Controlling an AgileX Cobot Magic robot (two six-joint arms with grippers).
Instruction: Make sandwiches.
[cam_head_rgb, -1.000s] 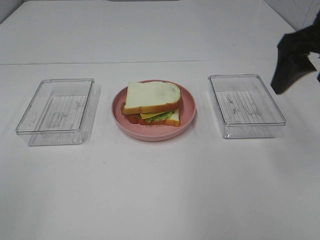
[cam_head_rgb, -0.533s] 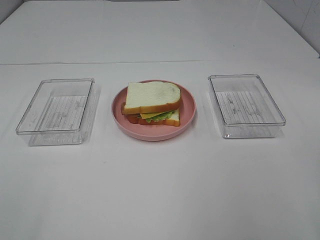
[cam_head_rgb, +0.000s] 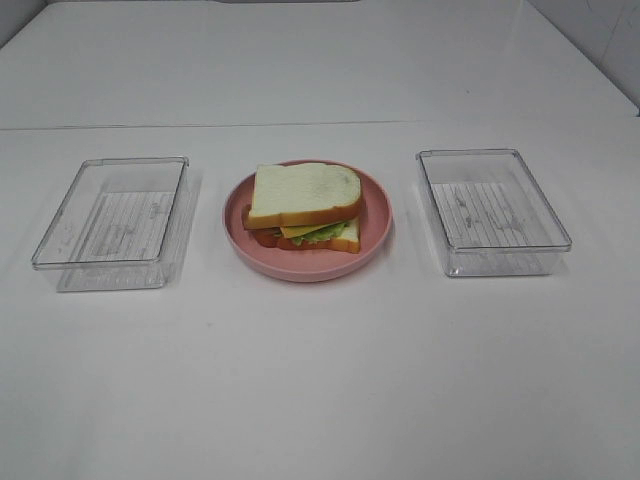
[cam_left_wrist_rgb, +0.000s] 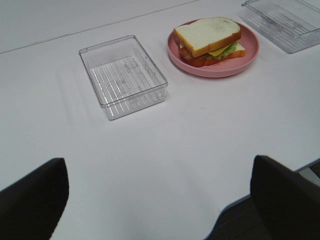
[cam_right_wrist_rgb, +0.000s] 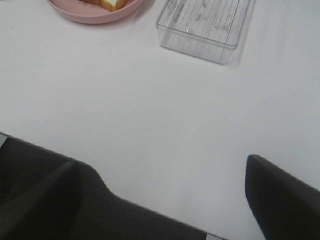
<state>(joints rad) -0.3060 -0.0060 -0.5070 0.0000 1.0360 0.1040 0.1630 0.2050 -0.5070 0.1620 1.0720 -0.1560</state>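
From up high, the right arm that was hanging dark at the far right edge a second ago is gone from the picture; neither arm shows over the surface (cam_head_rgb: 320, 380) now. The sandwich (cam_head_rgb: 305, 205) sits whole on the pink plate (cam_head_rgb: 236, 225) in the middle: bread on top, cheese, lettuce and bacon showing at its near edge, bread beneath. A clear tray (cam_head_rgb: 60, 250) stands to the left of the plate and another tray (cam_head_rgb: 500, 255) to the right, both well apart from it and both with nothing in them

From the left wrist, the left gripper (cam_left_wrist_rgb: 160, 200) hangs back over the near edge of the surface, its two dark fingers spread wide with nothing between them. The left tray, the plate and the sandwich lie well beyond it

From the right wrist, the right gripper (cam_right_wrist_rgb: 170, 200) is likewise pulled back near the edge, fingers parted and holding nothing; only the plate's rim, a corner of bread and the right tray show beyond

With the stack complete, the trays bare and both arms withdrawn, I'd judge the sandwich done and the job at or near its end
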